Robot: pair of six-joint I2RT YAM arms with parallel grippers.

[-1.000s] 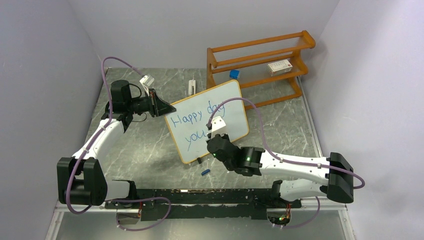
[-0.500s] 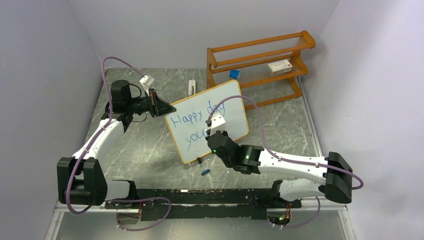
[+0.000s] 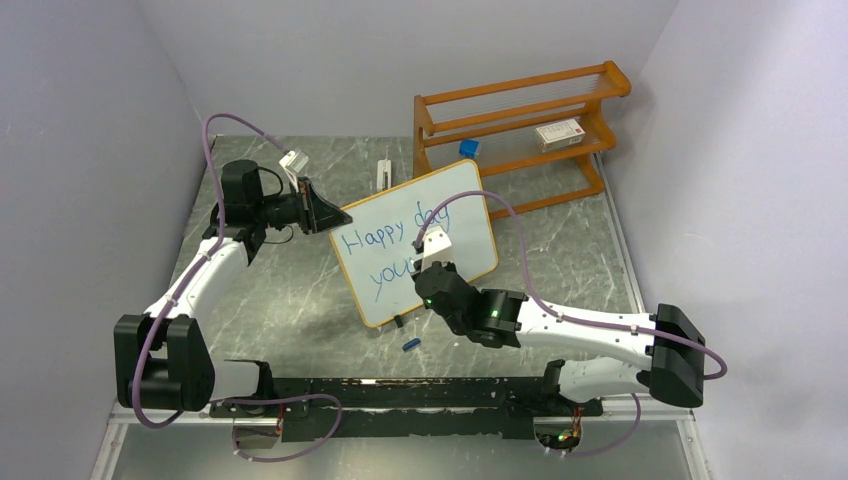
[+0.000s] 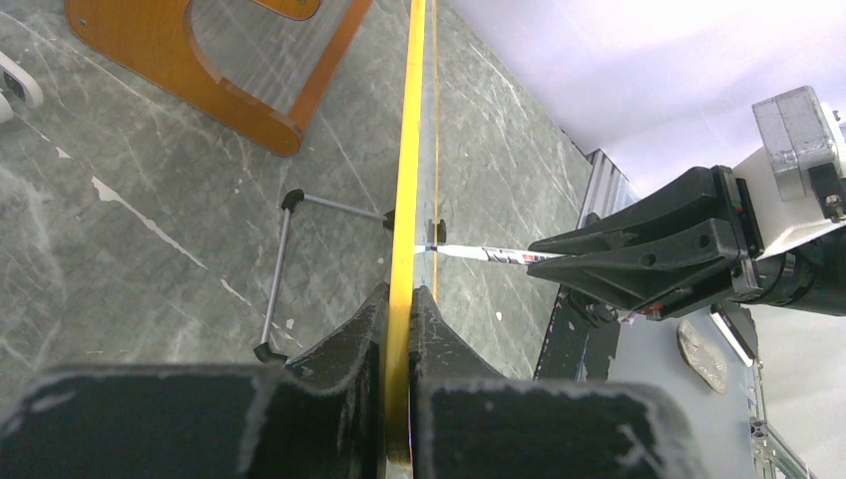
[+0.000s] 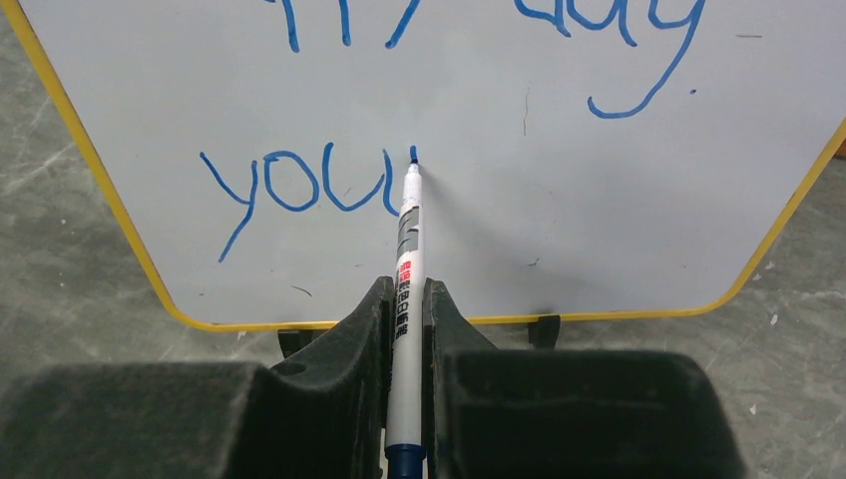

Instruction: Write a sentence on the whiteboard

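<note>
**A:** What is the left gripper doing?
**B:** Its fingers are pinched tight on the left edge of the whiteboard, with the frame between them.
**A:** Where is the board?
**B:** It stands mid-table, near side of the orange rack. The sentence so far reads "Happy day" in blue, with "you" below.
**A:** And the right gripper?
**B:** It is closed on a marker. The tip touches the board just right of "you", at a small blue stroke.

The whiteboard bears a blue sentence: "Happy day" above "you".
</note>
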